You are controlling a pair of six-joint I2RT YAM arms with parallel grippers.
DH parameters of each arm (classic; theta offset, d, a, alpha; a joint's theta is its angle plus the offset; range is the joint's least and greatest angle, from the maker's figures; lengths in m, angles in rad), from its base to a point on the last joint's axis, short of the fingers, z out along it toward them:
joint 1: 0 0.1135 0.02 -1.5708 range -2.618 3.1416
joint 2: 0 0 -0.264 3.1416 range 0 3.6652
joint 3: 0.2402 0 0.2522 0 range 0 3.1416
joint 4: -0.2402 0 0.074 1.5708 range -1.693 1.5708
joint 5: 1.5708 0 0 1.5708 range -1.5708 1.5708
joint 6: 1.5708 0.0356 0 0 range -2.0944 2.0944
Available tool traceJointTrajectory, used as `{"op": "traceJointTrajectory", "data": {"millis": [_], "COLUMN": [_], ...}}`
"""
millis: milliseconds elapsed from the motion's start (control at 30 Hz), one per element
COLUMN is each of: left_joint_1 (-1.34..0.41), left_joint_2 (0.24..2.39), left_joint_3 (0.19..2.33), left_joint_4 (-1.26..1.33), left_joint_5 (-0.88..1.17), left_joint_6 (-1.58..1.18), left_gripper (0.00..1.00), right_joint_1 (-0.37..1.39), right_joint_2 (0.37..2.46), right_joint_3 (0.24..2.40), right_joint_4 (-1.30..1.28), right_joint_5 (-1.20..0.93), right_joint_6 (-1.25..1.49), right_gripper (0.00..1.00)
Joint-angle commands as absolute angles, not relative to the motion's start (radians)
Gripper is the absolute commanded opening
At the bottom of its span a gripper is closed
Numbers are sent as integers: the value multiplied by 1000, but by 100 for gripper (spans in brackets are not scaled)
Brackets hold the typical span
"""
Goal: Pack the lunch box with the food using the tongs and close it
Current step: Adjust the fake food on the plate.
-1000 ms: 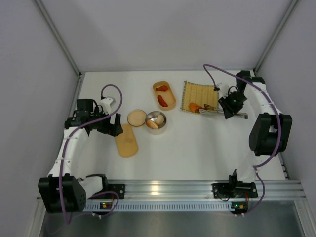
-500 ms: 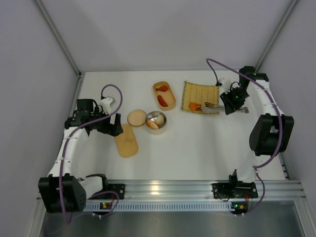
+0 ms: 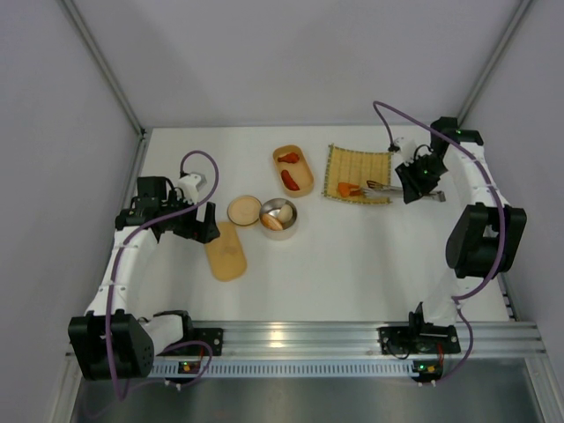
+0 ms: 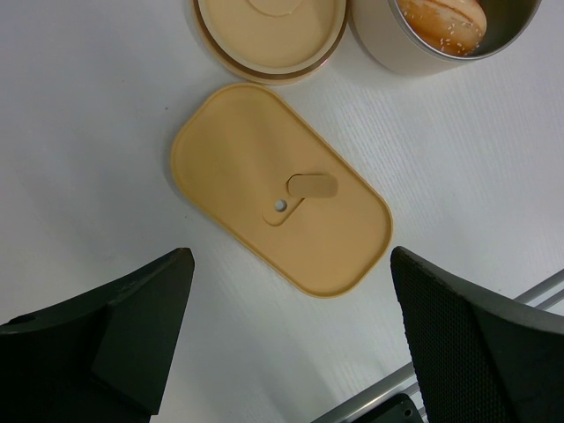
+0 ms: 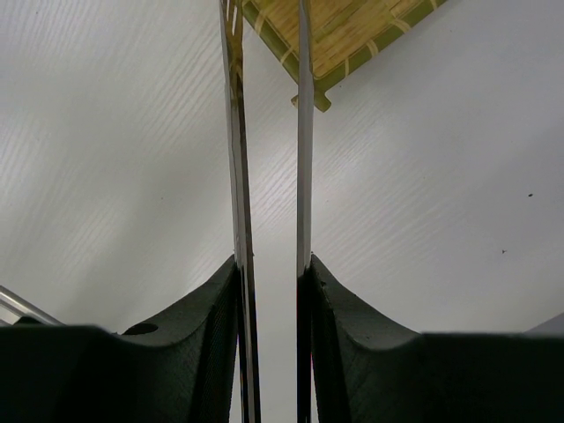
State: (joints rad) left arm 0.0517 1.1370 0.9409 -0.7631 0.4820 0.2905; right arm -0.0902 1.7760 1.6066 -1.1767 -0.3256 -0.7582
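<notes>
The tan oval lunch box (image 3: 293, 169) stands open at the back centre with red food (image 3: 288, 179) in it. An orange piece of food (image 3: 346, 189) lies on the yellow woven mat (image 3: 357, 167). My right gripper (image 3: 412, 183) is shut on the silvery tongs (image 3: 381, 187), whose tips reach over the mat's right part. In the right wrist view both tong arms (image 5: 302, 132) run up from between my fingers (image 5: 348, 335) toward the mat's corner (image 5: 352, 35). My left gripper (image 3: 198, 227) stands open and holds nothing, just above the flat oval lid (image 4: 280, 203).
A round tan lid (image 3: 244, 210) and a round metal bowl (image 3: 278, 218) holding a pale bun (image 4: 441, 22) sit left of centre. The oval lid (image 3: 226, 251) lies in front of them. The aluminium rail (image 3: 300, 339) runs along the near edge.
My right gripper has moved slightly up with the tongs, keeping their tips over the mat's right side. The left arm has not moved.
</notes>
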Motion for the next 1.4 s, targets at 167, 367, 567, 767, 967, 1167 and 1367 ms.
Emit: {"op": "traceJointTrajectory", "data": {"millis": [167,367,567,767,967,1167,1367], "left_joint_1": [51,51,52,51,51,52,52], "left_joint_2": [1135,1137,1134,1134,1137,1137,1140], "left_joint_3": [954,957,957,954,954,953,945], "left_joint_4": [-724,-723,-723,-724,-719,-719,-712], "left_joint_5": [500,497,494,492,497,500,509], "left_joint_6": [293,290,290,293,288,287,281], "left_gripper": [98,98,98,98,98,98,98], "right_joint_1": [-109,-110,-150,-169,-173,-170,-143], "right_joint_2": [1756,1749,1779,1793,1787,1807,1805], "right_joint_3": [1660,1674,1747,1756,1759,1750,1721], "right_joint_4": [-1207,-1215,-1236,-1241,-1244,-1238,-1172], "right_joint_5": [-383,-408,-456,-457,-466,-483,-517], "right_joint_6": [-773,-773,-741,-739,-739,-695,-577], "right_gripper": [0,0,0,0,0,6,26]}}
